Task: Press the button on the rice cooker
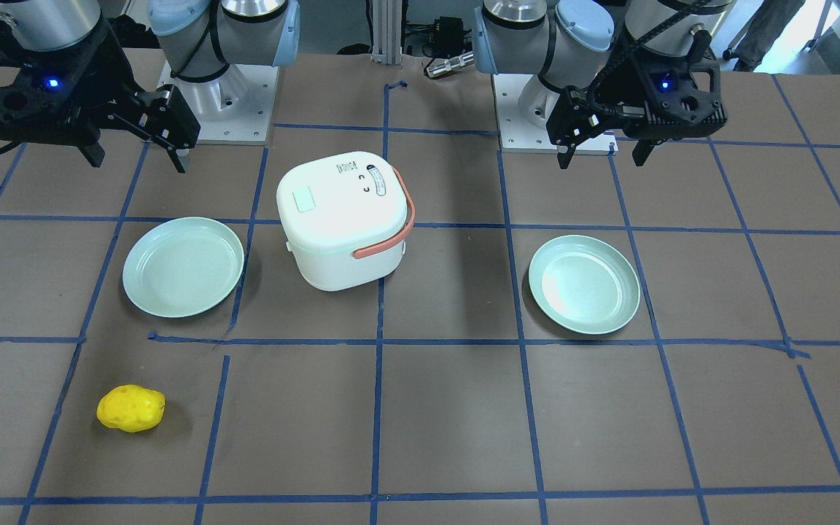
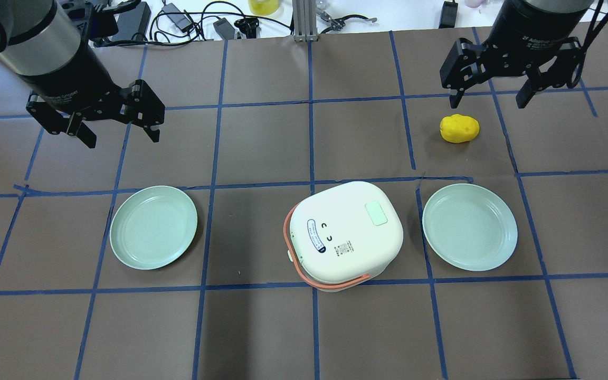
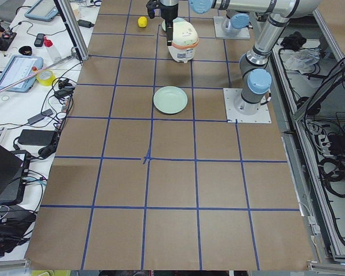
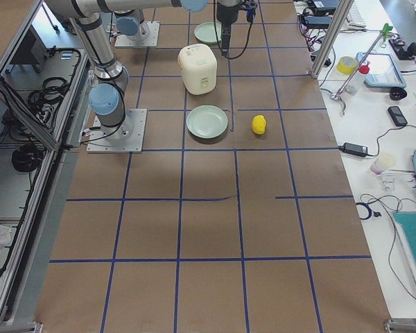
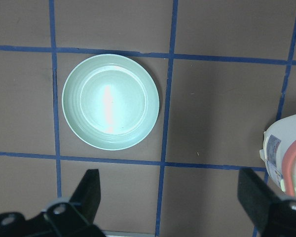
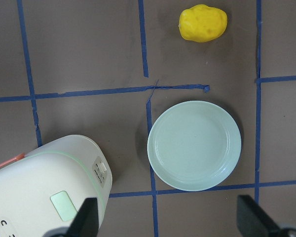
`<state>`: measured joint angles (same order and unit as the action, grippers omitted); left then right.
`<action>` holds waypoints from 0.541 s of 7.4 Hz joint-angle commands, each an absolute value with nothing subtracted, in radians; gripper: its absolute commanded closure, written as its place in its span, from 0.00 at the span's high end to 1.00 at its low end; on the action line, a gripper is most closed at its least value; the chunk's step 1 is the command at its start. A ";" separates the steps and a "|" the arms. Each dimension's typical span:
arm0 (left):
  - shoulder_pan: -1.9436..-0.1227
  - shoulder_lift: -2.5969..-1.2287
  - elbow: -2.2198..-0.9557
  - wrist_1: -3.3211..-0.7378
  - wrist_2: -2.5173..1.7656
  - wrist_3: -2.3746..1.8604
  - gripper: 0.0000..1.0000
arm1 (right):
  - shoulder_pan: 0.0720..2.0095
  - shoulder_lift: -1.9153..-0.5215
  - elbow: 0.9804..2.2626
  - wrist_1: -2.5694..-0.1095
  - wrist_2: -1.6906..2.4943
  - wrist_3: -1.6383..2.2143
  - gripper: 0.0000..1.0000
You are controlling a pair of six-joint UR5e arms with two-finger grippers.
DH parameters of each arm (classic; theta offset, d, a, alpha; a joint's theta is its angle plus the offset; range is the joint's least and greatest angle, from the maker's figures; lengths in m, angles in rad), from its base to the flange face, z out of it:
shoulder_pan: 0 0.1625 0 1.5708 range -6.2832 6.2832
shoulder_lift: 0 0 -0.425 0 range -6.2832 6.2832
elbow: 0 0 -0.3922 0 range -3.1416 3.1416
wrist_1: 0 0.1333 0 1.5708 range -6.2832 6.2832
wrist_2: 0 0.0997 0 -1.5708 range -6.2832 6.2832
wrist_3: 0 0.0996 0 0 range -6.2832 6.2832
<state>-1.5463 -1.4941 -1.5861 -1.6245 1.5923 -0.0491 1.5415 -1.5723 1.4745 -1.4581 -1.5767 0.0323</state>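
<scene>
The white rice cooker [image 2: 346, 232] with an orange handle stands mid-table between two plates, lid shut. A pale green rectangular button [image 2: 376, 214] sits on its lid and also shows in the front view [image 1: 305, 199] and the right wrist view [image 6: 63, 205]. My left gripper [image 2: 121, 136] hangs open and empty above the table, beyond the left plate [image 2: 153, 227]. My right gripper [image 2: 488, 97] hangs open and empty at the far right, just beyond a yellow potato-like object [image 2: 459, 128]. Neither gripper touches the cooker.
The right plate [image 2: 470, 227] lies next to the cooker on its right side. The left wrist view looks down on the left plate [image 5: 111, 101] with the cooker [image 5: 288, 153] at the right edge. Blue tape lines grid the brown table. Cables and tools lie along the far edge.
</scene>
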 commanded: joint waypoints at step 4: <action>-1.546 -1.494 -1.586 -1.624 1.592 -0.049 1.00 | 1.543 -1.572 1.482 -1.454 -1.572 0.032 1.00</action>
<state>-1.5463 -1.4941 -1.5861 -1.6244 1.5923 -0.0490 1.5422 -1.5723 1.4811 -1.4543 -1.5742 0.0322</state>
